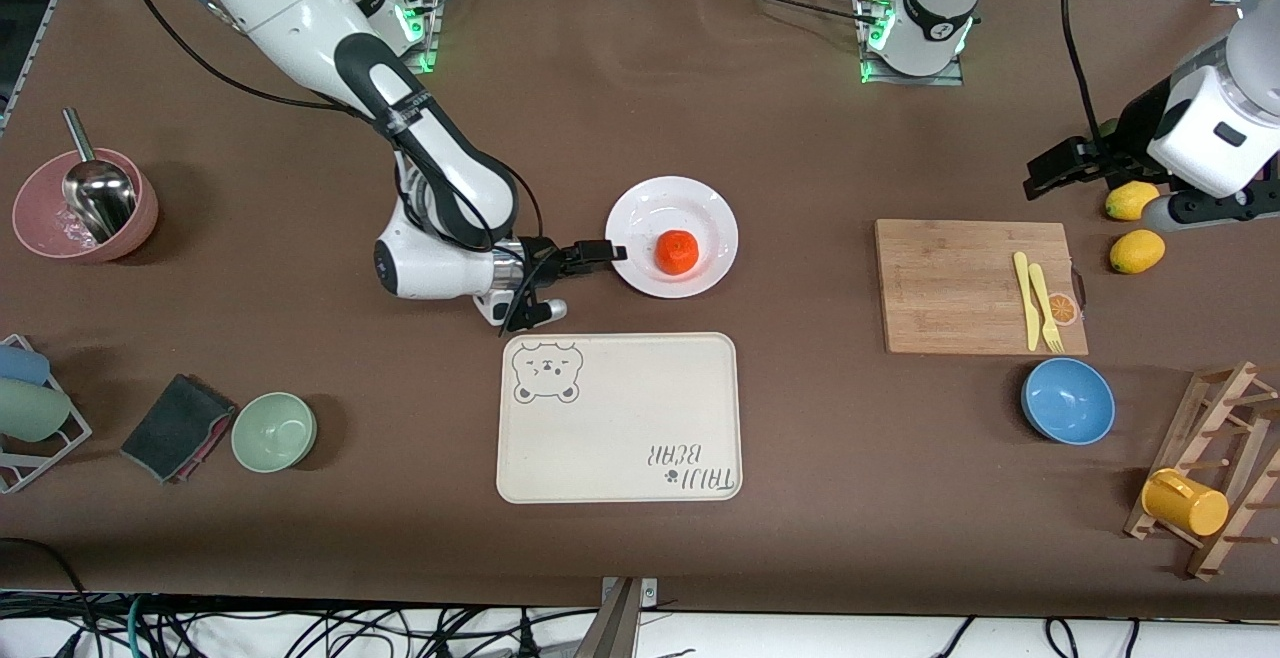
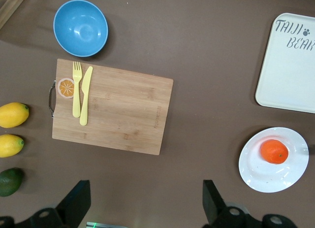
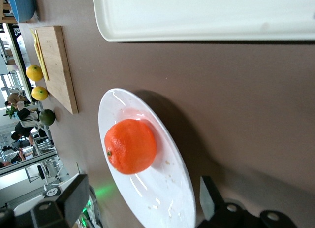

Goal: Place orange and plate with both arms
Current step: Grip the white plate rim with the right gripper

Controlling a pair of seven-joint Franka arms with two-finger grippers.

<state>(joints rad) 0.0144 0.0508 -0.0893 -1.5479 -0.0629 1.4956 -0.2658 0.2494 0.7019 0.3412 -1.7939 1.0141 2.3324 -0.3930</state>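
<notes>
Lining up the right gripper (image 1: 612, 252), jaws open level with the plate (image 1: 672, 237) rim to pinch it, orange (image 1: 677, 251) riding on top; left gripper (image 1: 1040, 178) waits open over bare table

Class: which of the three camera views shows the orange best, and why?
The right wrist view: the orange looms large on the plate, stem dimple visible. The front view shows it small but whole, from above. The left wrist view shows it small near the picture's edge.
</notes>
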